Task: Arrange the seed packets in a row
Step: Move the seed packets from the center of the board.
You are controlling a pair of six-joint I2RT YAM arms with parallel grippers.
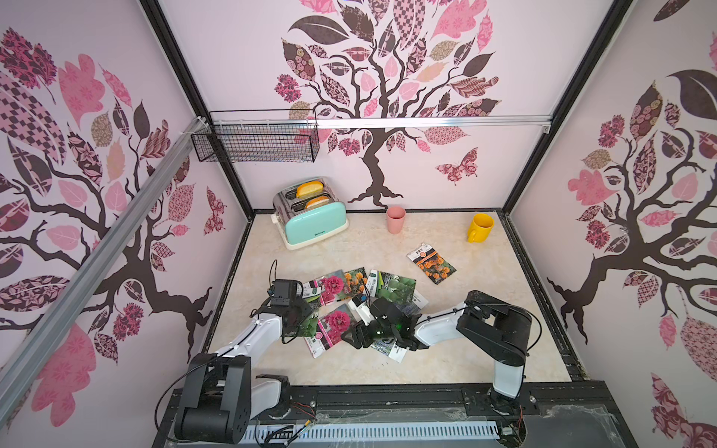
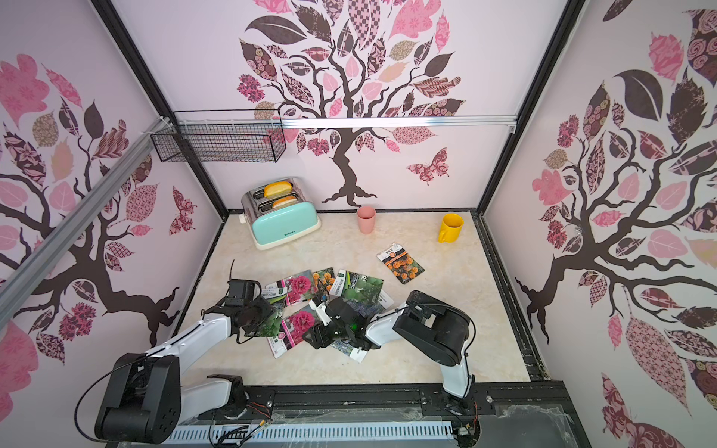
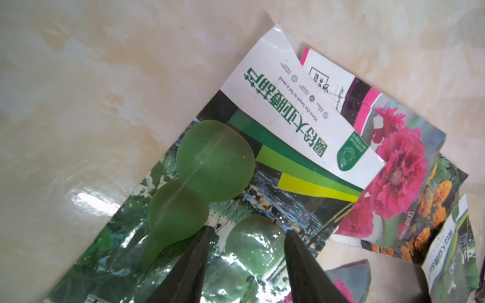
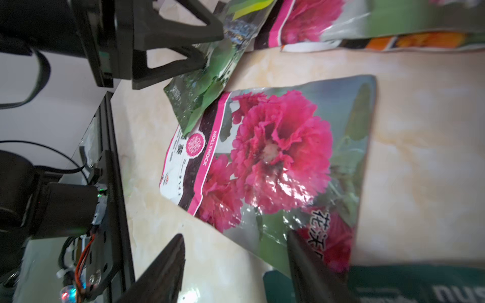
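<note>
Left hand (image 3: 246,229) parted over gourd packet (image 3: 210,162); tabletop (image 3: 78,105) bare beyond its edge.

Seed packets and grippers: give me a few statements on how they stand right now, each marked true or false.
1. One marigold packet lies alone, nearer the yellow mug than the rest. True.
2. The seed packets already form a tidy row. False: most overlap in a loose cluster between the arms.
3. The left gripper has its jaws open over a green gourd packet. True.
4. The right gripper is lifting the pink flower packet. False: the packet lies flat on the table, and the jaws are open.
5. The pink cup lies on its side. False: it stands upright.
</note>
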